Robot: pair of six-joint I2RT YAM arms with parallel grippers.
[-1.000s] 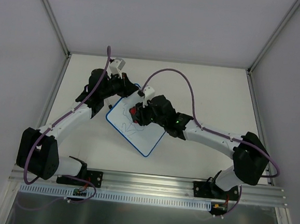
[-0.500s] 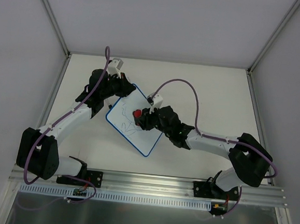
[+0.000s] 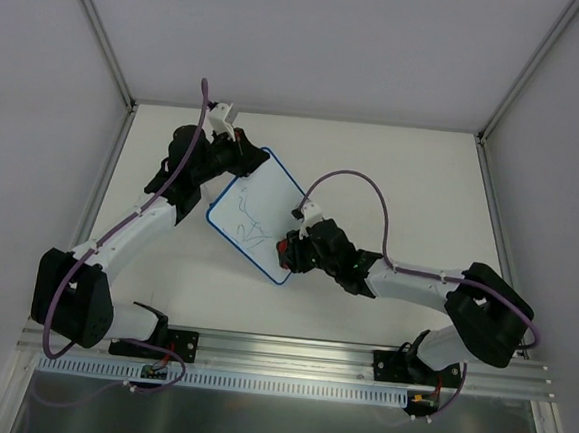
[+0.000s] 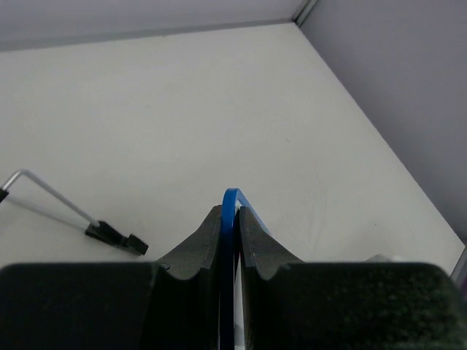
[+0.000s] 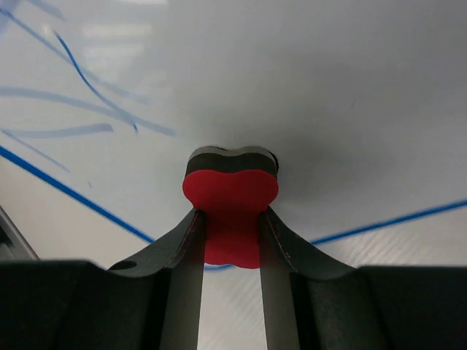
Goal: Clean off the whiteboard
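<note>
The small, flat, rectangular whiteboard (image 3: 261, 196), white with rounded corners and a thin blue rim, is held turned diagonally over the off-white table (image 3: 413, 176). It is left of the table's middle and nearer the far edge than the near one. It is tipped up, its far corner held well above the table. Loose blue marker lines (image 3: 246, 223) cross its near-left half, while the half toward the far-right is bare white.

The left gripper (image 3: 244, 159) is at the board's far corner. Its wrist view shows the black fingers (image 4: 193, 251) closed tight on the blue rim (image 4: 232, 204), which stands edge-on between them. To their left in that view, a thin grey bent wire (image 4: 51, 193) ends in a small black clip (image 4: 117, 236) over the table.

The right gripper (image 3: 293, 253) is at the board's near corner, closest to the table's near edge. It is clamped on a small red bone-shaped eraser (image 5: 230, 193) with a black layer on its far face. That black end is pressed against the white surface just inside the rim. The blue strokes lie off to the eraser's upper left in the right wrist view.
</note>
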